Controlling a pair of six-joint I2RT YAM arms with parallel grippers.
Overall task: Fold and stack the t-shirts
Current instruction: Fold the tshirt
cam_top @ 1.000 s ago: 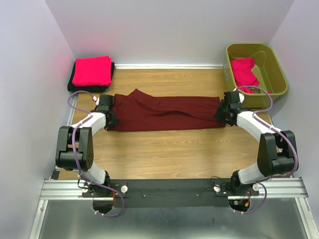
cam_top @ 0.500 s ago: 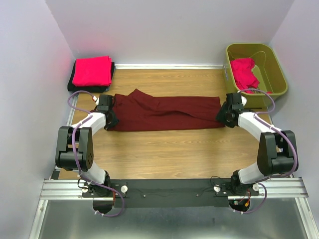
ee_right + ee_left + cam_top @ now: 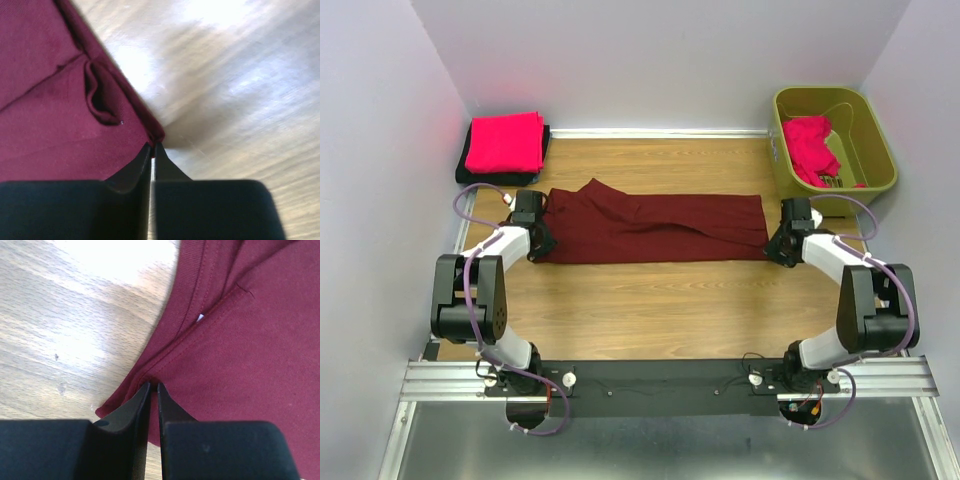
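A dark maroon t-shirt, folded into a long band, lies across the wooden table. My left gripper is at its left end, shut on a fold of cloth below the collar, with the jaws pinching the seam edge. At the right end, my right gripper is shut, and its tips nip the maroon t-shirt's corner. A folded pinkish-red t-shirt rests on a black t-shirt at the back left.
An olive-green bin stands at the back right, with a crumpled pinkish-red t-shirt inside. Grey walls close in the table on three sides. Bare wood stretches between the maroon t-shirt and the arm bases.
My right gripper slid outward to the shirt's right corner and closed on it from open. The shirt's right end still lies about where it was. The left gripper has not moved.
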